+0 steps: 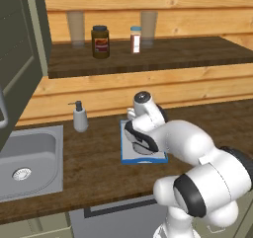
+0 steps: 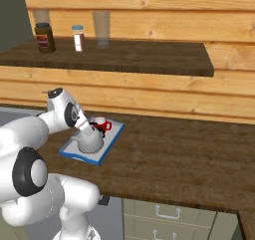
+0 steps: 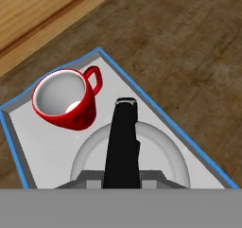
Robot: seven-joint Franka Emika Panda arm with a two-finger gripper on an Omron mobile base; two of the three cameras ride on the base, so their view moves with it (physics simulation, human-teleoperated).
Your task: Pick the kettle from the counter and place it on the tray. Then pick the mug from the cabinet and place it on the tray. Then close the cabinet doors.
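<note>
The pale tray with a blue rim lies on the dark wood counter. On its far end the red mug stands upright, white inside. Beside it sits the silvery dome kettle, resting on the tray or just above it. My gripper comes down on the kettle's top, with the black handle running between the fingers; it is shut on that handle. In the left base view my arm covers most of the tray. An olive cabinet door hangs open at far left.
A grey soap bottle and a steel sink lie left of the tray. The open shelf above holds a brown jar, a small blue-capped bottle and two clear glasses. Low drawers sit under the counter.
</note>
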